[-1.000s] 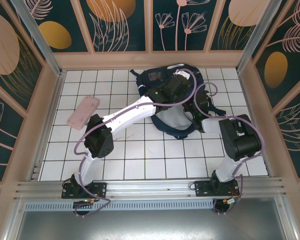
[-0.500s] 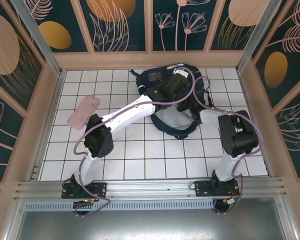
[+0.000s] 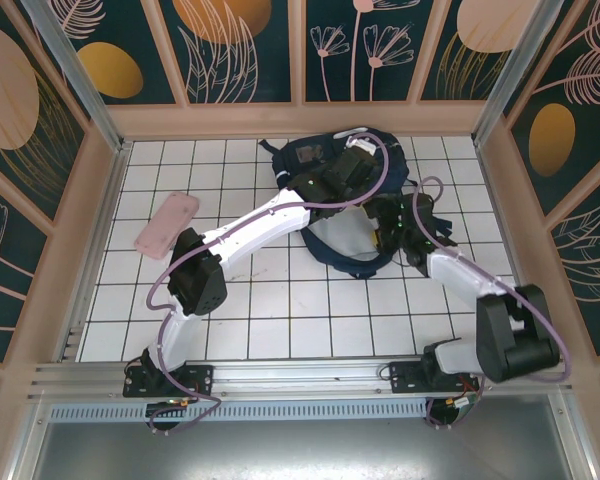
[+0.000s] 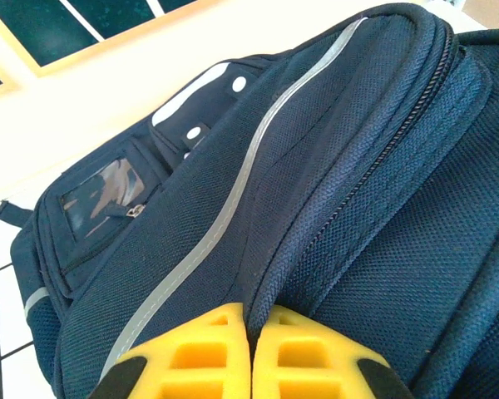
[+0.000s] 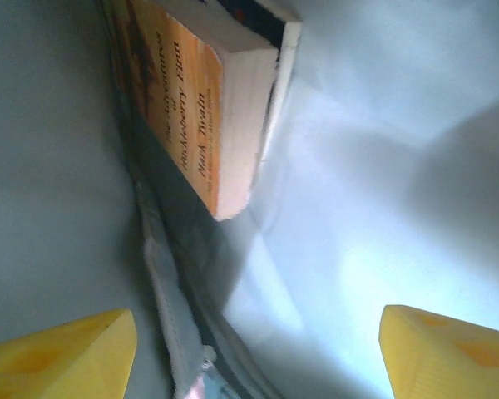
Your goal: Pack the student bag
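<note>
Top cam: high above the near edge, looking down on the whole table [image 3: 310,310]. Left wrist — tight on the student bag [image 4: 333,216] outside; right wrist — close inside it. Bag is the overlap.

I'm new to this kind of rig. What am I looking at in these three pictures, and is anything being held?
Two white robot arms are bolted at the near edge of a tiled table. The overhead picture looks down from above and behind them. The other two come from a camera on each wrist. On the table lie a navy student bag and, off to the left, a pink pouch. The left end effector, the yellow pair in its wrist picture, is shut and apparently pinches the bag's fabric beside a zip. The right end effector is inside the bag, open and holding nothing. A paperback book stands ahead of it against the pale lining.
</note>
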`<move>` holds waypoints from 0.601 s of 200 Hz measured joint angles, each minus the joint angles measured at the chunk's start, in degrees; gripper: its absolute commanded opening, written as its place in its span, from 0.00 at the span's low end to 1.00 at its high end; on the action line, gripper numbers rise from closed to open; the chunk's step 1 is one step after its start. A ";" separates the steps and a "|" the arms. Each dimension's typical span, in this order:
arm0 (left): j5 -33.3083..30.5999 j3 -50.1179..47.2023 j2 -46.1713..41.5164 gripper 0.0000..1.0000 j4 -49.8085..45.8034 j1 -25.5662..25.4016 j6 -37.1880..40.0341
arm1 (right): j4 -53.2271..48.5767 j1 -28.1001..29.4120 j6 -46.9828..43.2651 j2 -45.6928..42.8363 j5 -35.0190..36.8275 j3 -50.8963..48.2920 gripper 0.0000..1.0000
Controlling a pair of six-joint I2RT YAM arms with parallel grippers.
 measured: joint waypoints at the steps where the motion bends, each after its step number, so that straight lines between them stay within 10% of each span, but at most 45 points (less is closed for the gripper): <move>1: 0.09 -0.02 0.00 0.10 0.00 0.02 0.02 | -0.24 0.00 -0.20 -0.28 0.11 -0.07 0.76; 64: 12.35 -11.04 -7.02 0.70 2.58 0.92 -3.72 | -21.62 -0.81 -11.45 -17.70 16.61 -1.16 0.76; 120: 19.52 -39.76 -26.21 0.88 9.97 10.84 -9.22 | -25.59 0.52 -22.16 -16.55 13.92 2.95 0.70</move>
